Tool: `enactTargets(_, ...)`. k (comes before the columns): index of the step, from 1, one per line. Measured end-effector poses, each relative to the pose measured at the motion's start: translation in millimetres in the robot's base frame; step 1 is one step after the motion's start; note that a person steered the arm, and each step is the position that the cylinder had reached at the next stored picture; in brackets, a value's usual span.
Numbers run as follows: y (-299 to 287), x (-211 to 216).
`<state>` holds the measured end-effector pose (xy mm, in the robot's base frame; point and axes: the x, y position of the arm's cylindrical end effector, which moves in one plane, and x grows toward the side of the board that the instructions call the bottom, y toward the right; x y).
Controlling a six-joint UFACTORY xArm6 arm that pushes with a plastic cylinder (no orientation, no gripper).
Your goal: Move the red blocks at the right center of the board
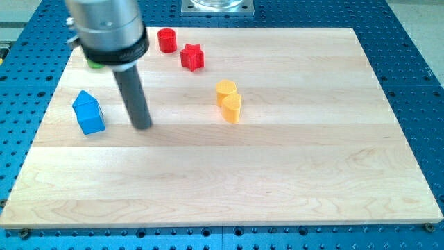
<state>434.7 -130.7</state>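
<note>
A: Where's my tip [142, 126] logged?

B: Tip is seen left of centre on the tabletop [291, 180], just right of the blue house-shaped block [89, 113]. No jaws are fitted, so no open/closed state can be told.

A: Targets?

B: Red cylinder [166, 40] and red star block [192, 57] are noted near the view's top, close together, well apart from tip. Yellow pair [228, 101] is sat below-right of them.

A: Approach?

B: Reds should be approached from their left and pushed rightward, w/ yellows avoided.
</note>
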Motion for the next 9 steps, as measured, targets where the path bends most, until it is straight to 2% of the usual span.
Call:
enactTargets(2,5,-125)
enactTargets(3,41,-154)
enactTargets(4,114,-161)
enactTargets(5,185,-145)
enactTargets(6,143,-178)
enactTargets(7,114,-155)
enactTargets(8,127,-124)
enactTargets(9,214,-90)
